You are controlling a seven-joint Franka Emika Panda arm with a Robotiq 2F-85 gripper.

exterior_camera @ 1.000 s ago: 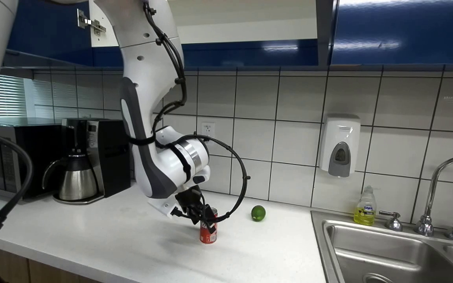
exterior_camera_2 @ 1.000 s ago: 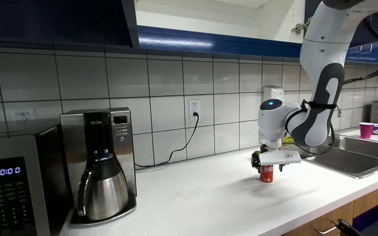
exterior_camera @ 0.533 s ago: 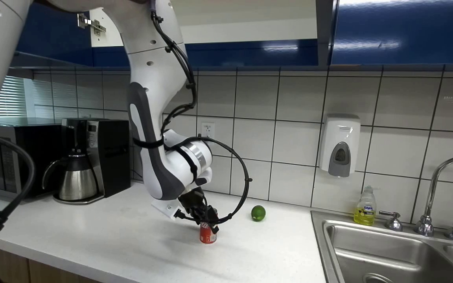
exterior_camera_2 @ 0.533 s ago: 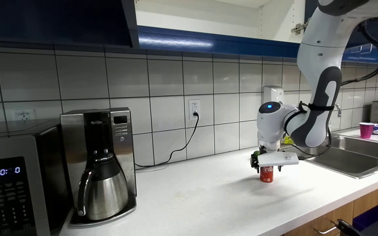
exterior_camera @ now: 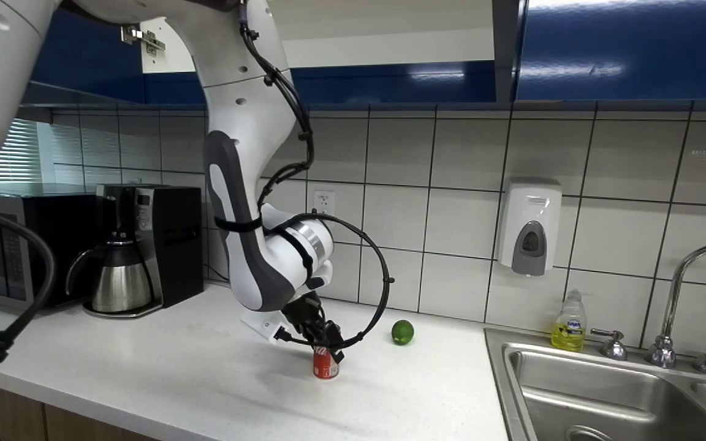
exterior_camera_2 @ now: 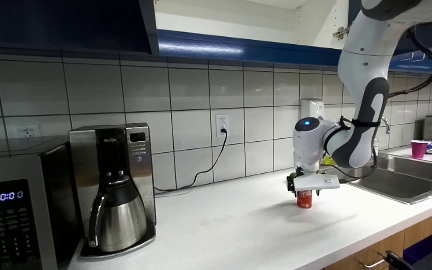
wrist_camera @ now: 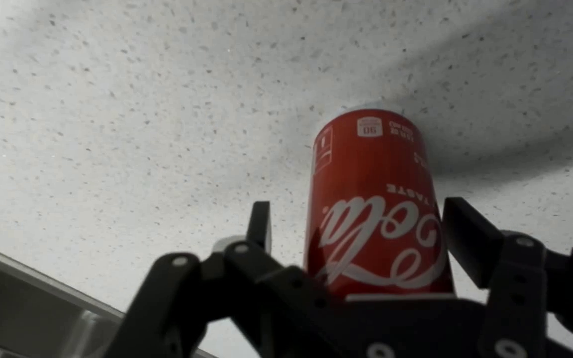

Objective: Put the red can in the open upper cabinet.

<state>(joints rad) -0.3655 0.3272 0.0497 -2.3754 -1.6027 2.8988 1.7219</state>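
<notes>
The red can (exterior_camera: 326, 365) stands upright on the white counter in both exterior views (exterior_camera_2: 305, 201). In the wrist view the can (wrist_camera: 373, 199) fills the space between the fingers of my gripper (wrist_camera: 359, 216). The gripper is open around the can's upper part. The left finger stands clear of it by a visible gap; the right finger is very close to it or touching. The can's silvery top is hidden behind the gripper. The open upper cabinet (exterior_camera: 390, 82) is above the counter, its white interior partly visible in both exterior views (exterior_camera_2: 249, 45).
A green lime (exterior_camera: 402, 332) lies beside the can near the tiled wall. A steel sink (exterior_camera: 500, 380) with faucet (exterior_camera: 671, 300) and soap bottle (exterior_camera: 569, 321) is on one side. A coffee maker (exterior_camera_2: 137, 180) and microwave (exterior_camera_2: 51, 187) stand on the other. A soap dispenser (exterior_camera: 531, 226) hangs on the wall.
The arm has shifted slightly and lowered a little, with the gripper now further down around the can. The can has barely moved.
</notes>
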